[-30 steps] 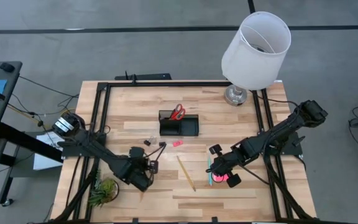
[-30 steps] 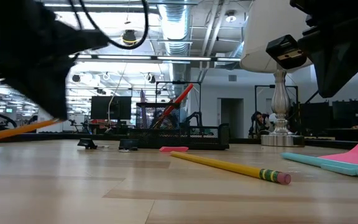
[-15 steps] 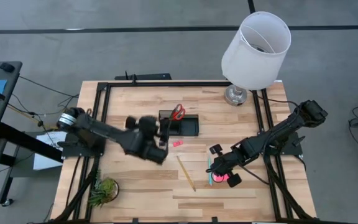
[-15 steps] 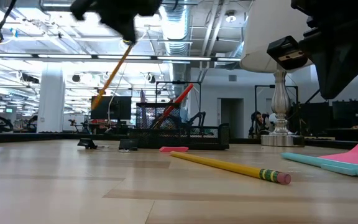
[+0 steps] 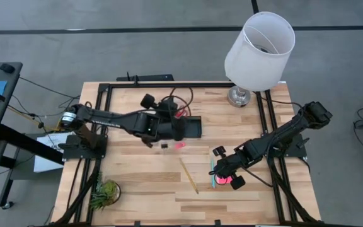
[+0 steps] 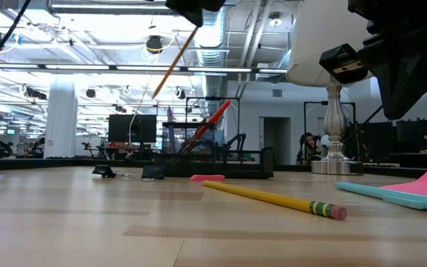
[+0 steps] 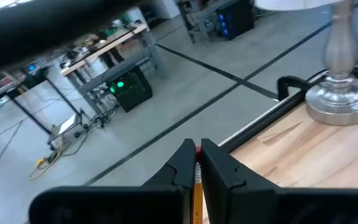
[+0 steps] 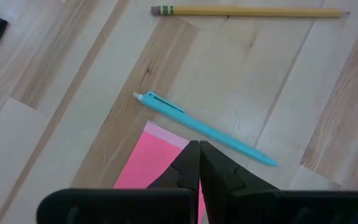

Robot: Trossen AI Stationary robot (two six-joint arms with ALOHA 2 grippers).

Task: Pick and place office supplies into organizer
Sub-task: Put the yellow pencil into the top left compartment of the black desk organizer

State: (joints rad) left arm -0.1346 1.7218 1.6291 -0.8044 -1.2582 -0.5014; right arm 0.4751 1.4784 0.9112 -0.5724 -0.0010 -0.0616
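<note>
The orange pencil [image 6: 173, 65] we see clamped in the left claw [image 5: 176, 129] above the organizer [image 5: 191, 129]; the right claw [image 8: 198, 163], closed empty, hovers over the sticky pad [image 8: 151, 160].

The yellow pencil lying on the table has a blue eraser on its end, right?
Not quite. The yellow pencil does lie on the table, but the eraser on its end is pink, not blue. The low view shows it clearly.

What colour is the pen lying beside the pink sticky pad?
Teal pen, clearest in the right wrist view.
</note>
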